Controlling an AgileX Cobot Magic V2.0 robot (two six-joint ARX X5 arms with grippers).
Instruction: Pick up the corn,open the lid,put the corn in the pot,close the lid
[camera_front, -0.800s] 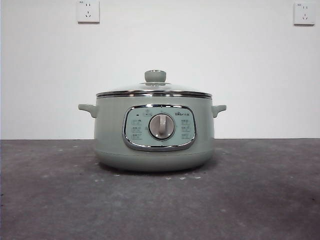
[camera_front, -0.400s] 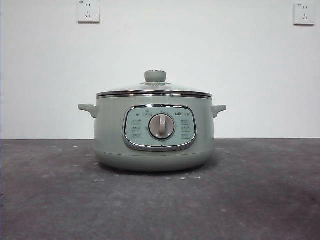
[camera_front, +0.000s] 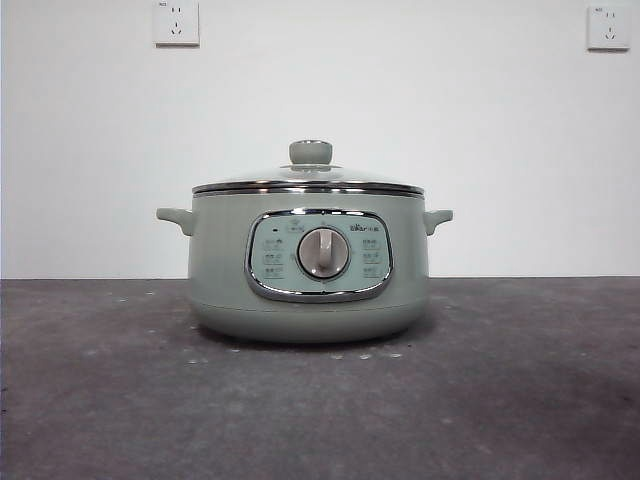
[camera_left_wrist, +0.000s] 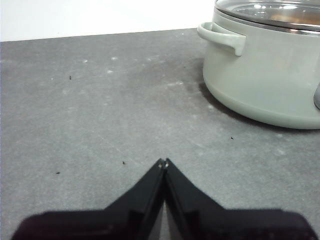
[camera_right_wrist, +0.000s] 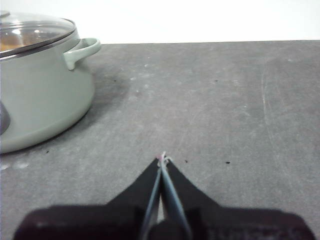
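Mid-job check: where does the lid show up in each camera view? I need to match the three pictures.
Front view: the lid sits closed on the pot, centre of the picture, its knob on top.
Left wrist view: only part of the lid shows, at the upper right corner.
Right wrist view: part of the lid shows at the upper left corner.
Shared landmark: the pot's side handles, one in each wrist view.

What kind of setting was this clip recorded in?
Probably a lab test bench, not a real kitchen: one electric cooker pot on a bare grey table, a plain white wall with sockets behind.
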